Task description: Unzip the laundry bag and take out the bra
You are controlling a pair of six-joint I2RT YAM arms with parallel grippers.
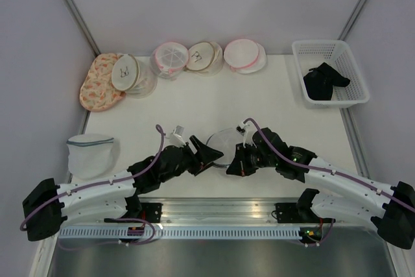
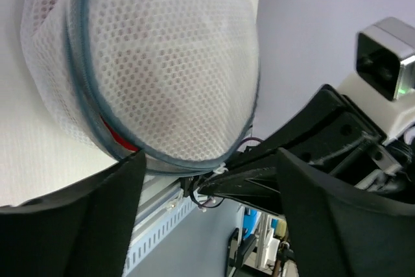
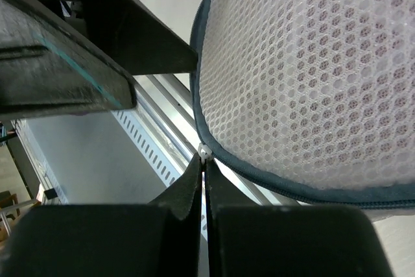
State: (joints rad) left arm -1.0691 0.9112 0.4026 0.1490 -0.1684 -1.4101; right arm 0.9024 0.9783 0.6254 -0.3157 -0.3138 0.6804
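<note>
White tabletop [image 1: 194, 105] fills the top view, and 2 white-and-black robot arms reach in from its 6 o'clock edge: the left arm [image 1: 91, 192] from 7 o'clock, the right arm [image 1: 343, 176] from 5 o'clock. Both meet near the table's middle.

At 2 o'clock stands a white slatted plastic basket [image 1: 355, 69] with a crumpled black garment [image 1: 324, 82] inside. Along the 12 o'clock edge runs a row of round white mesh pouches [image 1: 204, 56]. A peach floral padded pouch [image 1: 97, 85] ends that row at 10 o'clock. A squat white mesh bag with a grey rim [image 1: 91, 154] sits alone at 9 o'clock.

The round white honeycomb-mesh laundry bag with a dark blue-grey zipper band [image 1: 225, 139] sits between the 2 grippers, toward 6 o'clock from centre. A strip of red fabric [image 2: 113, 137] shows at its lower rim in the left wrist view; what it belongs to cannot be told.

The left gripper [image 2: 209, 163] points at the bag from 8 o'clock with its jaws spread apart, the zipper band just beyond them and nothing held. The right gripper [image 3: 204, 163], at the bag's 5 o'clock, has its jaws pressed together on the small white zipper pull [image 3: 205, 153].
</note>
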